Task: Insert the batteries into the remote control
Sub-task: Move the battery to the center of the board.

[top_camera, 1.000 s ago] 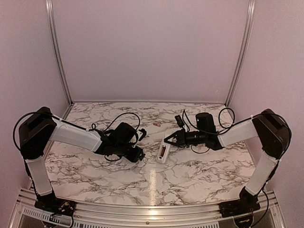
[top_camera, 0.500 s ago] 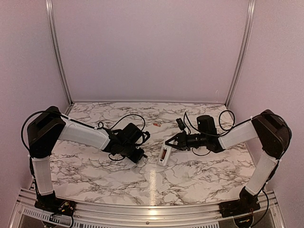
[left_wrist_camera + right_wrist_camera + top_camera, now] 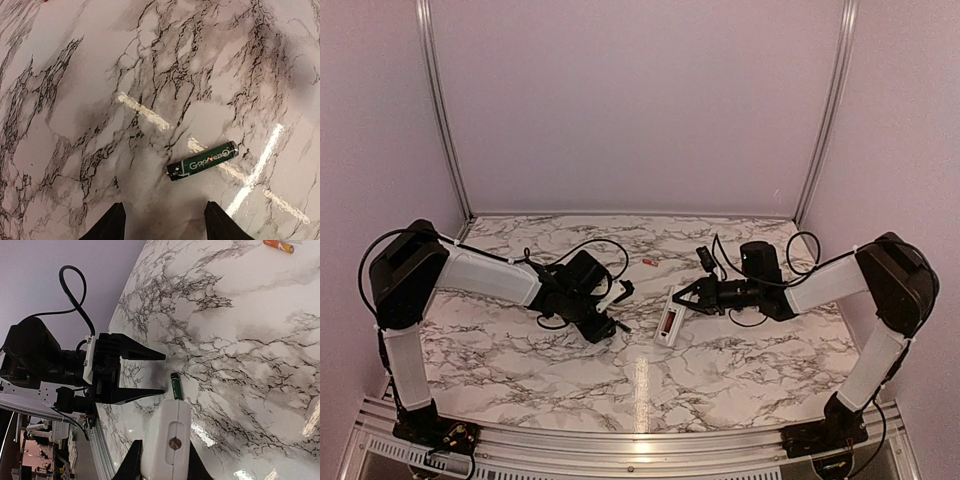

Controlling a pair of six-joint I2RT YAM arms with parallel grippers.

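A green battery [image 3: 202, 160] lies flat on the marble table, just ahead of my left gripper [image 3: 165, 225], which is open and empty. It also shows in the top view [image 3: 621, 326] and the right wrist view [image 3: 175, 386]. My right gripper [image 3: 162, 462] is shut on the white remote control [image 3: 167, 445] and holds it tilted near the table's middle [image 3: 668, 315]. Something red shows in the remote's open recess. A red battery [image 3: 650, 262] lies alone farther back; it also shows in the right wrist view [image 3: 277, 245]. The left gripper [image 3: 162, 374] points mostly down, towards the green battery.
The marble table [image 3: 720, 370] is walled at the back and both sides. Black cables loop over both wrists [image 3: 595, 245]. The aluminium rail [image 3: 640, 440] runs along the near edge.
My left arm has drawn back slightly and its wrist turned, with the open gripper staying by the green battery. My right gripper has shifted the remote slightly to the right.
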